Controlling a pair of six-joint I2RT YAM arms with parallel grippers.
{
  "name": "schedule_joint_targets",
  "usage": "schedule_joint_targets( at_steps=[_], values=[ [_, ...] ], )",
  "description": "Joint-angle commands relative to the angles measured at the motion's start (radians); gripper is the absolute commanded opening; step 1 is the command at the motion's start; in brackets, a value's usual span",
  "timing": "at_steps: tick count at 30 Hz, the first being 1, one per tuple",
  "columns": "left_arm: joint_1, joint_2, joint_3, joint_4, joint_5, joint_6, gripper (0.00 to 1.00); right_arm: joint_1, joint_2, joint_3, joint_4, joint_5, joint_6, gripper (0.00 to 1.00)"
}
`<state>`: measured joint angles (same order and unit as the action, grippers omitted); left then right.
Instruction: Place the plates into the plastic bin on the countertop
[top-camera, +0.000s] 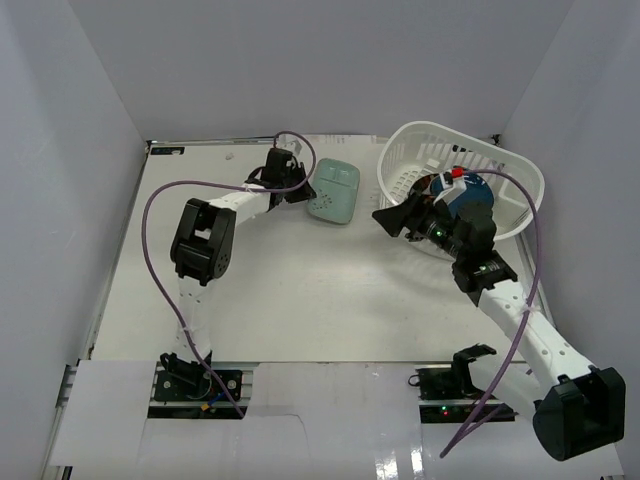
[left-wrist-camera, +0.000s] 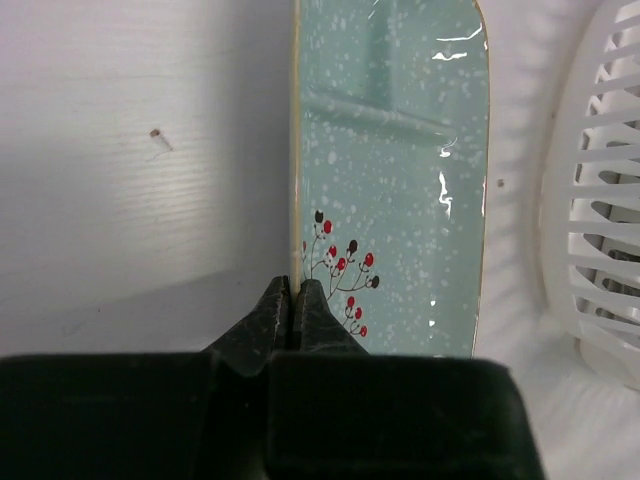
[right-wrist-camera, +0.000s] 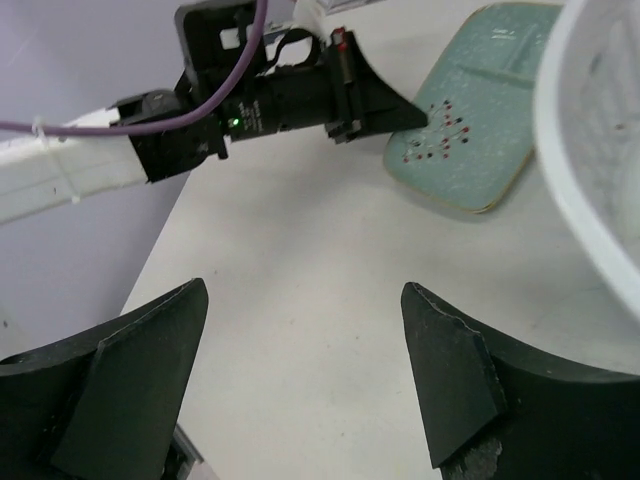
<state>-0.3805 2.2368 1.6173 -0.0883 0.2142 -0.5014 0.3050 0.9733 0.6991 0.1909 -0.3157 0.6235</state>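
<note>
Mint plate (top-camera: 333, 190) flat on the surface (top-camera: 300, 290), just left of the plastic bin (top-camera: 523, 180), long axis running front to back. The left tool (top-camera: 305, 188) pinched together on its edge; right tool (top-camera: 393, 218) apart, farther off.

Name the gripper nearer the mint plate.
Left. The left gripper is closed on the mint plate at its rim. The right gripper hangs open beside the bin, apart from the plate.
</note>
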Motion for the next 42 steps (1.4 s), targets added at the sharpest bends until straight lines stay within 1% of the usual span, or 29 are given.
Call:
schedule_joint_targets(
  at_steps=[1, 3, 5, 6, 7, 8, 9, 10, 12, 13, 15, 16, 19, 20, 22, 25, 26, 27, 28, 29, 30, 31, 32, 33, 35, 37, 40, 41, 42],
  values=[
    [0.006, -0.077, -0.098, -0.041, -0.073, 0.015, 0.0, 0.097, -0.024, -0.023, 0.027, 0.019, -0.025, 0.84],
    [0.018, -0.181, -0.209, -0.008, -0.069, -0.02, 0.0, 0.146, -0.01, -0.035, 0.007, 0.032, -0.039, 0.86],
    [0.028, -0.287, -0.304, 0.048, -0.033, -0.102, 0.0, 0.173, 0.002, -0.044, -0.001, 0.052, -0.053, 0.91],
    [0.029, -0.418, -0.432, 0.079, -0.02, -0.127, 0.0, 0.186, 0.01, -0.049, -0.008, 0.058, -0.056, 0.95],
    [0.031, -0.486, -0.498, 0.138, 0.019, -0.152, 0.0, 0.209, 0.033, -0.044, -0.016, 0.069, -0.057, 0.99],
    [0.031, -0.608, -0.614, 0.21, 0.042, -0.201, 0.0, 0.22, 0.045, -0.038, -0.03, 0.076, -0.064, 0.96],
    [0.029, -0.662, -0.66, 0.225, 0.06, -0.224, 0.0, 0.245, 0.066, -0.033, -0.033, 0.085, -0.067, 0.94],
    [0.028, -0.712, -0.693, 0.231, 0.077, -0.242, 0.0, 0.259, 0.082, -0.018, -0.037, 0.113, -0.07, 0.91],
    [0.023, -0.801, -0.753, 0.242, 0.125, -0.264, 0.0, 0.278, 0.113, 0.0, -0.044, 0.124, -0.074, 0.9],
    [0.014, -0.884, -0.801, 0.237, 0.137, -0.264, 0.0, 0.284, 0.151, 0.014, -0.044, 0.118, -0.073, 0.9],
    [-0.003, -0.968, -0.842, 0.219, 0.168, -0.256, 0.0, 0.29, 0.209, 0.026, -0.031, 0.077, -0.05, 0.9],
    [-0.009, -1.049, -0.882, 0.208, 0.168, -0.252, 0.0, 0.296, 0.228, 0.028, -0.001, 0.026, -0.035, 0.9],
    [-0.02, -1.146, -0.945, 0.162, 0.155, -0.249, 0.0, 0.336, 0.28, 0.037, 0.051, -0.022, 0.004, 0.91],
    [-0.02, -1.195, -0.958, 0.145, 0.155, -0.246, 0.0, 0.345, 0.291, 0.043, 0.051, -0.014, 0.01, 0.92],
    [-0.023, -1.236, -0.981, 0.14, 0.151, -0.255, 0.0, 0.359, 0.318, 0.045, 0.054, -0.008, 0.031, 1.0],
    [-0.026, -1.286, -0.999, 0.136, 0.151, -0.253, 0.0, 0.362, 0.324, 0.028, 0.079, 0.003, 0.071, 0.76],
    [-0.026, -1.29, -0.998, 0.136, 0.155, -0.255, 0.0, 0.362, 0.324, 0.022, 0.109, 0.001, 0.08, 0.7],
    [-0.026, -1.293, -0.996, 0.137, 0.16, -0.256, 0.0, 0.364, 0.323, 0.016, 0.12, -0.002, 0.087, 0.6],
    [-0.024, -1.29, -0.991, 0.139, 0.177, -0.261, 0.07, 0.362, 0.323, 0.017, 0.125, -0.002, 0.096, 0.42],
    [-0.026, -1.289, -0.984, 0.14, 0.186, -0.265, 0.11, 0.362, 0.323, 0.02, 0.125, 0.003, 0.097, 0.37],
    [-0.026, -1.292, -0.981, 0.147, 0.195, -0.269, 0.12, 0.362, 0.318, 0.025, 0.13, 0.01, 0.097, 0.34],
    [-0.026, -1.295, -0.978, 0.154, 0.214, -0.273, 0.13, 0.362, 0.317, 0.031, 0.133, 0.013, 0.096, 0.18],
    [-0.026, -1.303, -0.97, 0.156, 0.221, -0.279, 0.15, 0.356, 0.312, 0.037, 0.13, 0.018, 0.093, 0.12],
    [-0.024, -1.307, -0.964, 0.159, 0.231, -0.284, 0.18, 0.353, 0.306, 0.043, 0.13, 0.021, 0.094, 0.08],
    [-0.024, -1.316, -0.95, 0.154, 0.258, -0.278, 0.27, 0.336, 0.292, 0.066, 0.131, 0.018, 0.096, 0.08],
    [-0.024, -1.33, -0.927, 0.138, 0.264, -0.273, 0.29, 0.295, 0.266, 0.095, 0.131, 0.006, 0.108, 0.08],
    [-0.024, -1.323, -0.881, 0.111, 0.287, -0.258, 0.48, 0.205, 0.228, 0.132, 0.131, -0.045, 0.145, 0.08],
    [-0.024, -1.313, -0.864, 0.099, 0.306, -0.252, 0.67, 0.145, 0.2, 0.14, 0.131, -0.057, 0.154, 0.08],
    [-0.026, -1.303, -0.823, 0.094, 0.315, -0.235, 0.73, 0.113, 0.188, 0.148, 0.131, -0.08, 0.169, 0.08]
  ],
)
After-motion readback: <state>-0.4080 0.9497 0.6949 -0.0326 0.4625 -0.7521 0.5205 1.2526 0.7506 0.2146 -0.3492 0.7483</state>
